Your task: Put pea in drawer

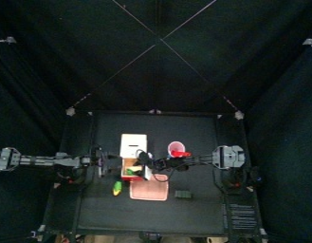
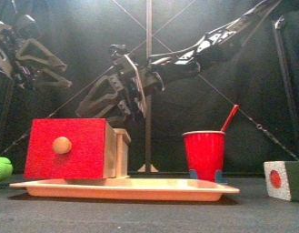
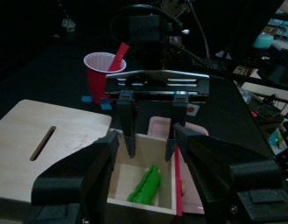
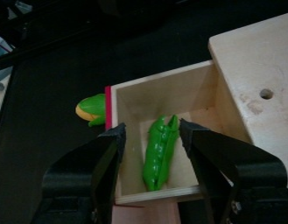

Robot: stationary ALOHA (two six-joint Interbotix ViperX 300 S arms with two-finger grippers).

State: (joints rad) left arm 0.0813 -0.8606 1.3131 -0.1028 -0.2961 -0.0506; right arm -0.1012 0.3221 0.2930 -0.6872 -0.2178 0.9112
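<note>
The green pea (image 4: 159,154) lies flat inside the drawer (image 4: 132,96), which stands pulled out of its pale wooden box (image 4: 258,70). My right gripper (image 4: 154,131) hangs over the open compartment, open, with one jaw on each side of the pea and not touching it. In the left wrist view the pea (image 3: 146,186) rests on the drawer floor below the right gripper (image 3: 153,129). My left gripper (image 3: 149,149) hovers off to the side of the drawer, open and holding nothing. In the front view the drawer's red front (image 2: 69,148) with its round knob faces the camera.
The box stands behind a flat pink tray (image 2: 176,189). A red cup (image 2: 204,155) with a straw stands to the right of the box. A green and yellow toy (image 4: 94,108) lies on the table beside the drawer. A small pale block (image 2: 283,179) sits at the far right.
</note>
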